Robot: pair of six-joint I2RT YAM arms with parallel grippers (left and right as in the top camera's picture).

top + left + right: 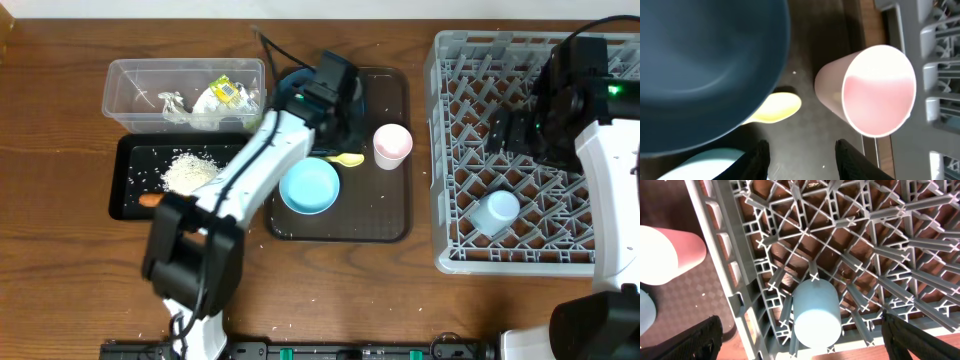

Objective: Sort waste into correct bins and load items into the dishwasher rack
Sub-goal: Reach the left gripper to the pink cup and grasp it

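The left gripper point(801, 155) is seen with its jaws released and nothing between them, its fingers point(759, 159) poised over the brown serving tray point(385, 200), which lies just beside the dishwasher rack point(440, 150). The pale pink cup point(875, 90) is stood upright on that tray, closest to the rack. The yellow spoon point(777, 107) is laid farther from the rack, partly hidden under the rim of the dark blue plate point(705, 70), and the light blue bowl point(309, 186) is set near the spoon. The right gripper point(801, 340) is held above the rack with its jaws spread wide and empty. The light blue cup point(815, 312) is stood upside down among the pegs inside the rack, near the wall facing the tray. Well apart from the rack, beyond the tray, crumpled white paper point(175, 105) and the wrapper point(228, 95) are contained in the clear tub point(130, 75), while rice point(190, 170) and the carrot point(150, 200) are kept in the black tray point(125, 150).
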